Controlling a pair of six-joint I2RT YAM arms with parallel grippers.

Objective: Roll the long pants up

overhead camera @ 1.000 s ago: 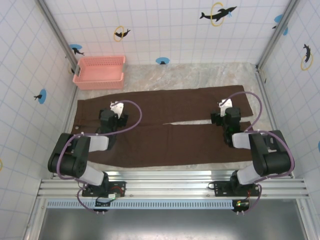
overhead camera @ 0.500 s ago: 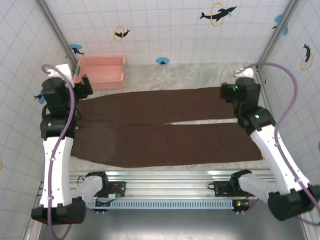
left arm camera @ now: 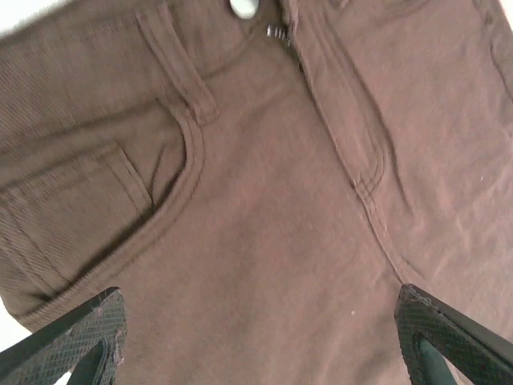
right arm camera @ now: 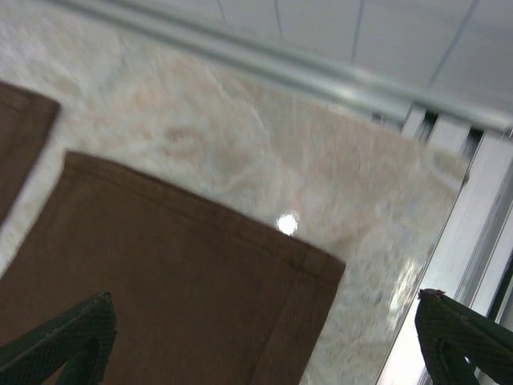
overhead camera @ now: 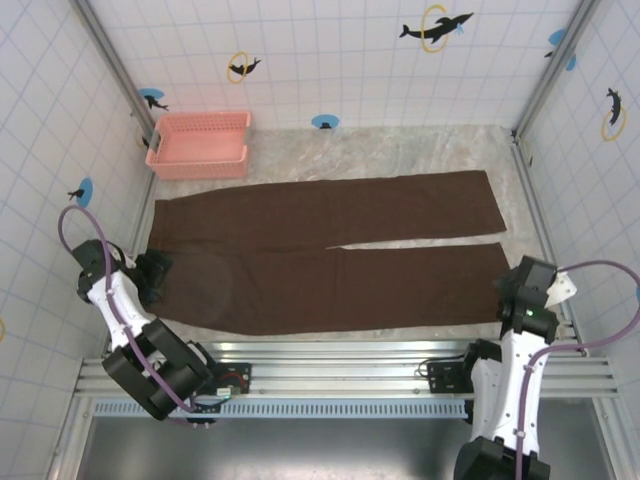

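Two parallel legs of flat long pants (overhead camera: 300, 288)

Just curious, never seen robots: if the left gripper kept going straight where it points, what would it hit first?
Most likely the long pants: the left gripper points at the brown fabric beside the front pocket, though its height above is unclear.
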